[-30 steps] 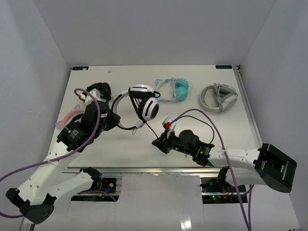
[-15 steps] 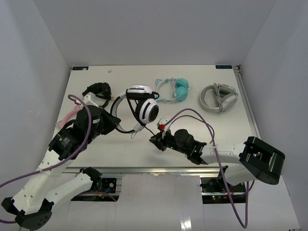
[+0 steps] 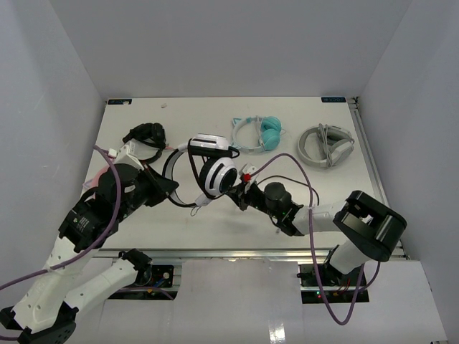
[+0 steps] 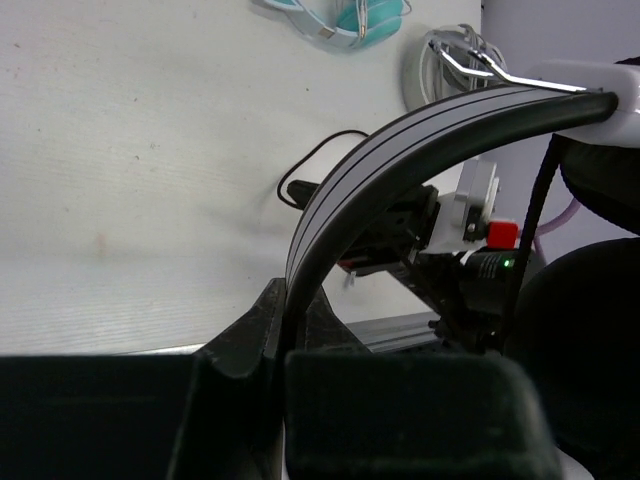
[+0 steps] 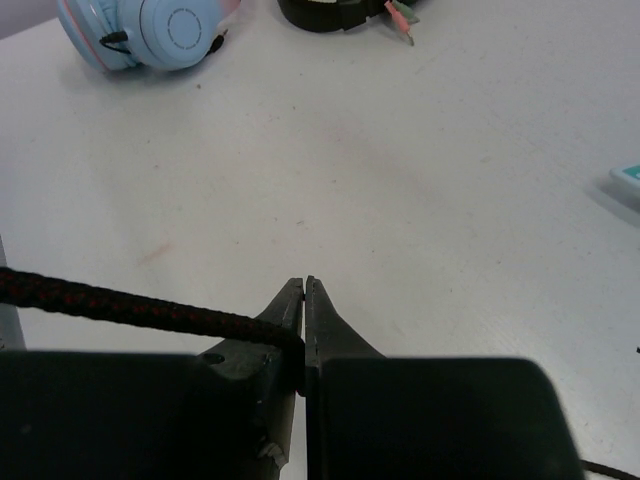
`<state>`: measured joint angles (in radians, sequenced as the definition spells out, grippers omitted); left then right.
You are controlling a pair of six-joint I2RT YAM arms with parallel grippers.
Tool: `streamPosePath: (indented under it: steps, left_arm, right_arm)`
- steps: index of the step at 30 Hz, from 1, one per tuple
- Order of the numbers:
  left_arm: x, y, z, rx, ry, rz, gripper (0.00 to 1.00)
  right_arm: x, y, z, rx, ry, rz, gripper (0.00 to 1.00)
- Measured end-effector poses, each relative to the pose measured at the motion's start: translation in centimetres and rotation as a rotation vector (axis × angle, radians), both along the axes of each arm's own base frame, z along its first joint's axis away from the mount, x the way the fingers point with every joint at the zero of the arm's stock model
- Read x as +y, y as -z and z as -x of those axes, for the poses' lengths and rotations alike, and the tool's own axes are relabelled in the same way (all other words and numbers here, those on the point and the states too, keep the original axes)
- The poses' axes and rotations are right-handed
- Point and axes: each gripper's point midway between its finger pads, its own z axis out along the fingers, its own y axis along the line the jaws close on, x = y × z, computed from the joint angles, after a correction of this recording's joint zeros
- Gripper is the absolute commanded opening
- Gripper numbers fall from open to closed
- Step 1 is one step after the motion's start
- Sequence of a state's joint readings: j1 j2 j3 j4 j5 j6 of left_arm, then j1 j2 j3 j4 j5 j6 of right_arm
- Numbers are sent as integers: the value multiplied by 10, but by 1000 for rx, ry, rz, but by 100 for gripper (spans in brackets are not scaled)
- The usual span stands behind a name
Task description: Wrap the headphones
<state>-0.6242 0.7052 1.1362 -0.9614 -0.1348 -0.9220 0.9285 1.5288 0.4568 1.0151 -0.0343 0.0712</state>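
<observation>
"White matte bench (image 3: 301, 208), pale grey walls on three sides. Any writing?"

"One sticker (image 3: 333, 99) at the far right corner, too small to read."

"The headphones (image 3: 215, 172)?"

"Mid-bench, held off the surface. Glossy round cups ringed black and white, and a flat curved headband (image 4: 400, 140)."

"Claws?"

"The left gripper (image 4: 285, 315) is clamped tight on that headband. The right gripper (image 5: 304, 290) has its jaws pressed together, pinching the braided black cable (image 5: 110, 303)."
</observation>
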Motion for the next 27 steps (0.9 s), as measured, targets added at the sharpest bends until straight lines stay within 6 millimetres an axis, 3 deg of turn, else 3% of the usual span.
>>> streamPosePath:
  steps: [6,11,17,27]
  left_arm:
    - [-4,-1,15,-71,163,-83,0]
    - [-31,2,31,-120,438,-126,0]
    - [-43,24,39,-160,618,-186,0]
    - [-40,57,24,-105,642,-312,0]
  right_arm:
    - [-9,-24,-11,-27,-3,-55,8]
    - [-14,-60,-22,-60,-3,-94,9]
    - [-30,-104,-23,-113,48,-142,14]
    - [-61,-119,-43,-149,229,-128,16]
